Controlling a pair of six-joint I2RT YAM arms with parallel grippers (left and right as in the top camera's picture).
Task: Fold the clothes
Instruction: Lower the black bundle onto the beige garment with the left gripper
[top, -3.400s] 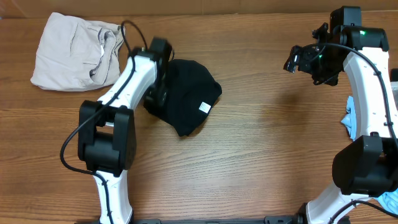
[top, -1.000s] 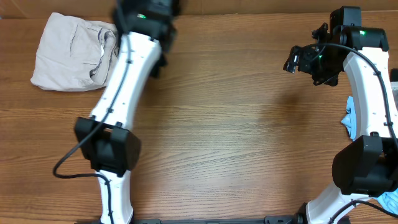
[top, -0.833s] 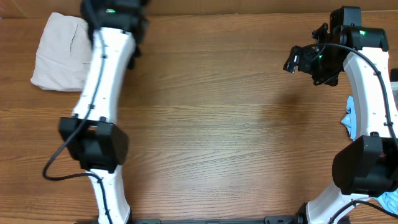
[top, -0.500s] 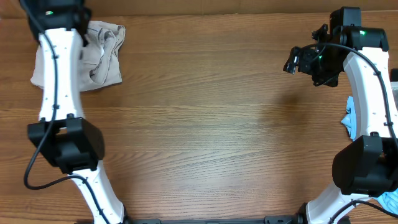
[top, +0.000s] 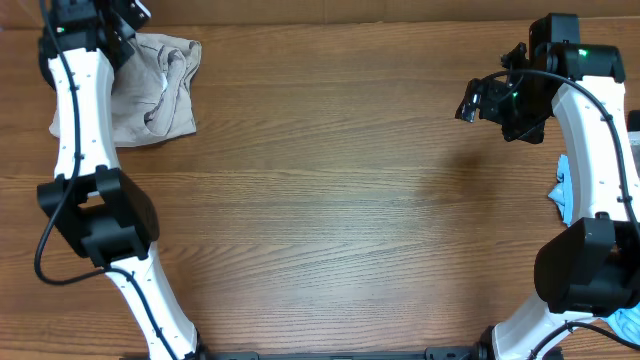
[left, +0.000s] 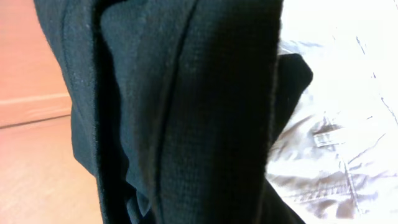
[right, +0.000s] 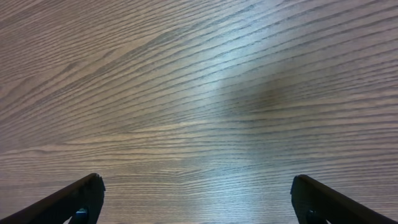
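A black garment (left: 186, 112) of the clothes fills the left wrist view, hanging in folds close to the camera and hiding the fingers. My left gripper (top: 128, 14) is at the table's far left corner, shut on this black fabric, above the crumpled off-white garment (top: 150, 85), which also shows behind the black cloth (left: 336, 155). The overhead view shows only a little of the black garment. My right gripper (top: 490, 100) hovers over bare wood at the far right, open (right: 199, 205), with nothing between its fingers.
A light-blue garment (top: 562, 195) peeks in at the table's right edge, behind the right arm. The wooden table (top: 350, 200) stretches between the two arms. The left arm reaches along the left edge up to the back corner.
The left arm has swung from the back middle of the table to the far left corner, carrying the black garment over the off-white one. The right arm has not moved.
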